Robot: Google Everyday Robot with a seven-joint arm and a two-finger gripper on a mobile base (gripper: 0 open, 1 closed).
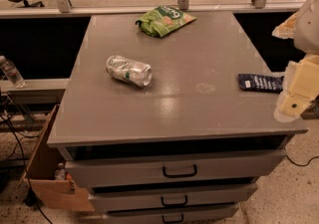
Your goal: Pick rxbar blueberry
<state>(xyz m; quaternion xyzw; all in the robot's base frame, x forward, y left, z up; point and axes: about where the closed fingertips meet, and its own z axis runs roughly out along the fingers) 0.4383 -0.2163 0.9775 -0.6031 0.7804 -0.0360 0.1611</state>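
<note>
Camera view: the rxbar blueberry lies long-axis left-right near the right edge of the bench, beside the gripper, open or closed unclear.

No lettering on the desk can be read as words or numbers.

- **Right edge:** on the rxbar blueberry you see small white print on dark navy, too fine to make out.
- **Far edge, near the middle:** on the green snack bag you see pale lettering, and its words cannot be told.
- **Left of centre:** on the crushed silver can you see green and white label marks, none of them legible.
- **Over the right edge:** the gripper hangs here, and its pale body hides the wrapper's right end and whatever print stands there.
</note>
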